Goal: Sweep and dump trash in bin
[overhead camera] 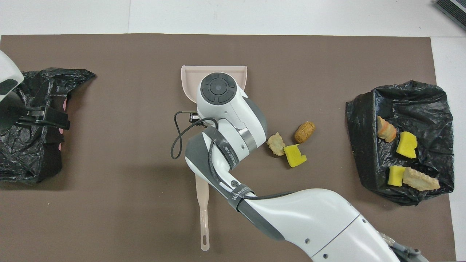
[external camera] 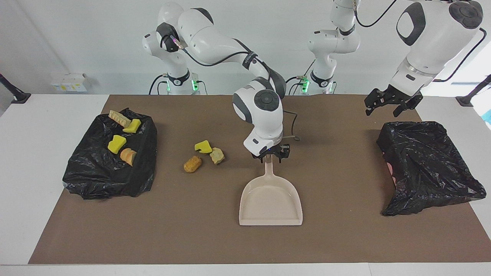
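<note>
Lying mid-frame, three loose foam trash chunks (external camera: 202, 147) look light and soft, better swept than pinched. Right gripper (external camera: 270, 156) meets the beige plastic dustpan's (external camera: 270, 203) handle, grip unclear; left gripper (external camera: 383, 110) hangs spread, empty.

A big white arm (overhead camera: 233, 120) reaches in over the brown mat (overhead camera: 109, 145) and covers most of a beige dustpan (overhead camera: 189, 74). Just beside it lie three foam bits (overhead camera: 294, 155), close together. Four more bits (overhead camera: 406, 145) sit on a black bag (overhead camera: 429, 102). A beige brush handle (overhead camera: 203, 214) pokes out under the arm. Another black bag (overhead camera: 51, 83) has a dark hand (overhead camera: 47, 117) over it, maybe open.
</note>
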Available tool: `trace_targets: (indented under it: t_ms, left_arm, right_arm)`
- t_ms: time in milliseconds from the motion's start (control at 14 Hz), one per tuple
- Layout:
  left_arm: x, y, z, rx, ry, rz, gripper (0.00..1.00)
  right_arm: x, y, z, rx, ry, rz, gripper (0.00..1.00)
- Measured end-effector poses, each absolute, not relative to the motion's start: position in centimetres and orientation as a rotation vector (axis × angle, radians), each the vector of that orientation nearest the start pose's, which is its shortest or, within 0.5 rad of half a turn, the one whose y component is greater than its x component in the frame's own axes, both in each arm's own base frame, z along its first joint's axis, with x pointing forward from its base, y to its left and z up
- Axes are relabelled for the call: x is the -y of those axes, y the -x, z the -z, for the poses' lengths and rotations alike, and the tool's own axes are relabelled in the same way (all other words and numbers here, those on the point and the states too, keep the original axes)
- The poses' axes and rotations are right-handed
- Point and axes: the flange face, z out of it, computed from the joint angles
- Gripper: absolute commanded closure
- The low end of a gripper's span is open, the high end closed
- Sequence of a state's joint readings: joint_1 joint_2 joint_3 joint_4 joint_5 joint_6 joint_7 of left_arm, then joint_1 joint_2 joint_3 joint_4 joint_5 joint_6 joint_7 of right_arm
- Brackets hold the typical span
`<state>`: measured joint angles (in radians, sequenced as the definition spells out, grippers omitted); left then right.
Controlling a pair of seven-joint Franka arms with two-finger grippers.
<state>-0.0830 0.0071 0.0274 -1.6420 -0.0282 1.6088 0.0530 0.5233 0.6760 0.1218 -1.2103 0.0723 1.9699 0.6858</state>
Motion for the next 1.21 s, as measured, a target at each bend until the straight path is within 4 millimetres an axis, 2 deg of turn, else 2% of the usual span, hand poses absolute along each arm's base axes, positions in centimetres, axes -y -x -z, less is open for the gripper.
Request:
trace_targets:
  t_ms: [71, 214, 357, 429, 643, 857, 1071, 1143, 1214]
  left_arm:
    - [3.4, -55.7, -59.0, -0.169, 3.164, -0.064, 0.00]
    - [3.4, -55.7, -59.0, -0.169, 3.164, -0.064, 0.00]
    - [3.4, -55.7, -59.0, -0.169, 3.164, -0.064, 0.00]
    - [3.4, -55.7, -59.0, -0.169, 3.164, -0.064, 0.00]
    - [3.4, -55.7, -59.0, -0.169, 3.164, -0.064, 0.00]
    - [3.4, -55.7, -59.0, -0.169, 3.164, -0.064, 0.00]
    - [4.4, -55.6, -59.1, -0.201, 3.162, -0.057, 0.00]
    - [5.6, -55.6, -59.2, -0.235, 3.160, -0.040, 0.00]
    - [7.0, -55.7, -59.4, -0.269, 3.158, -0.008, 0.00]
  right_arm:
    - [-43.1, -60.1, -41.5, -0.147, 2.959, -0.061, 0.00]
    - [-42.4, -56.8, -45.6, -0.116, 2.977, -0.134, 0.00]
    - [-43.2, -52.0, -47.5, -0.058, 2.970, -0.214, 0.00]
    - [-43.9, -49.4, -47.5, -0.023, 2.970, -0.251, 0.00]
    - [-45.6, -42.2, -45.1, 0.066, 2.969, -0.275, 0.00]
    - [-45.9, -36.0, -40.4, 0.107, 2.968, -0.282, 0.00]
    - [-45.6, -33.1, -36.1, 0.128, 2.989, -0.279, 0.00]
    - [-45.3, -32.6, -35.1, 0.125, 2.996, -0.283, 0.00]
    - [-44.9, -32.4, -34.4, 0.120, 3.002, -0.288, 0.05]
